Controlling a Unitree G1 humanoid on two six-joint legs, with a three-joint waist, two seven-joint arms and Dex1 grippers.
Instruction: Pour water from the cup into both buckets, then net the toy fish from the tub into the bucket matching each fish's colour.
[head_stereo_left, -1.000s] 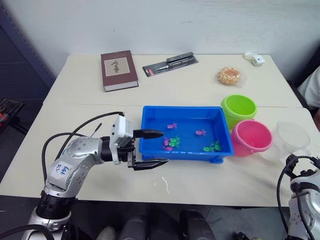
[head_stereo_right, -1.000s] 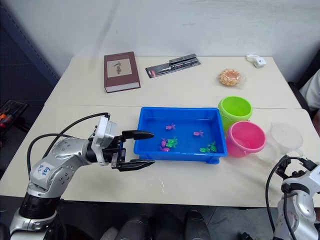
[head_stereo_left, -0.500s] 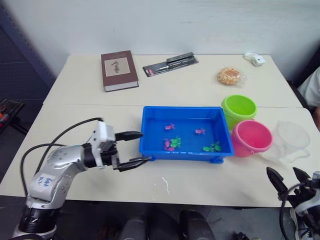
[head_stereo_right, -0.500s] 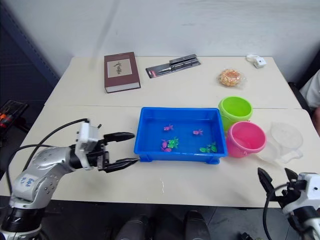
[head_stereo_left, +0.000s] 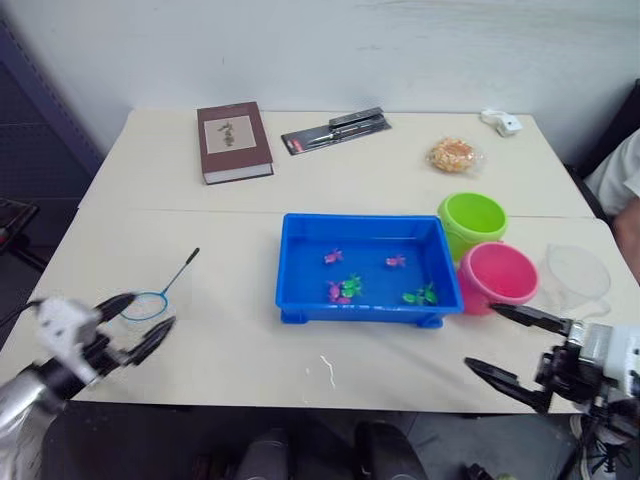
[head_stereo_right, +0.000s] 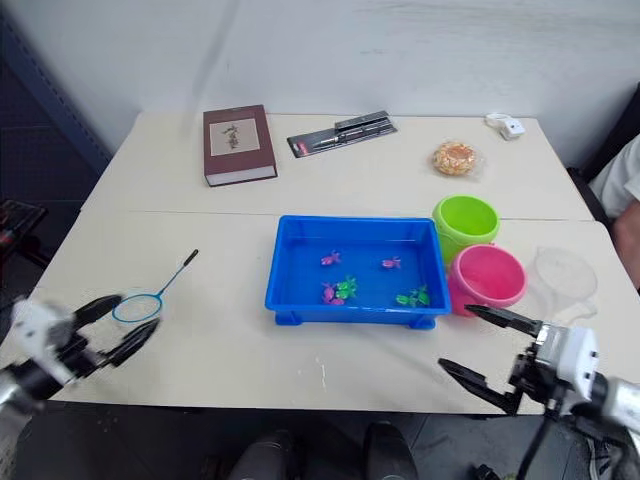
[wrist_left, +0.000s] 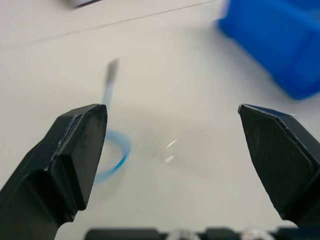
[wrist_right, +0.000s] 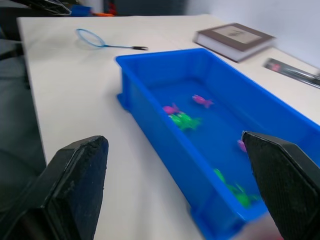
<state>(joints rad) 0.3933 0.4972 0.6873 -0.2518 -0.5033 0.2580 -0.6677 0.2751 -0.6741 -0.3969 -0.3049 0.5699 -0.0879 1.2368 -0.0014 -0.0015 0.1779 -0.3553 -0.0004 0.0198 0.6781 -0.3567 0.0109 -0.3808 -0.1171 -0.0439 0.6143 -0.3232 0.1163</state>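
Left eye view: clear measuring cup (head_stereo_left: 578, 278) standing upright at the table's right edge, right of the pink bucket (head_stereo_left: 498, 275), just beyond the right gripper (head_stereo_left: 518, 345); fingers spread wide, holding nothing. Left gripper (head_stereo_left: 135, 322) open too, far off by the net (head_stereo_left: 160, 291).

The desk (head_stereo_left: 250, 200) is pale cream. The tub (head_stereo_left: 367, 267) is bright blue, and inside it lie small pink fish (head_stereo_left: 333, 257) and green fish (head_stereo_left: 419, 295). One bucket is lime green (head_stereo_left: 473, 220), the other bucket is pink (head_stereo_left: 498, 277). The cup (head_stereo_left: 577, 278) is clear, without colour. The net (head_stereo_left: 147, 305) has a light blue rim and a dark handle. The book (head_stereo_left: 234, 141) is dark red-brown with a pale label. The left tool (head_stereo_left: 135, 326) and the right tool (head_stereo_left: 510, 347) have black fingers.
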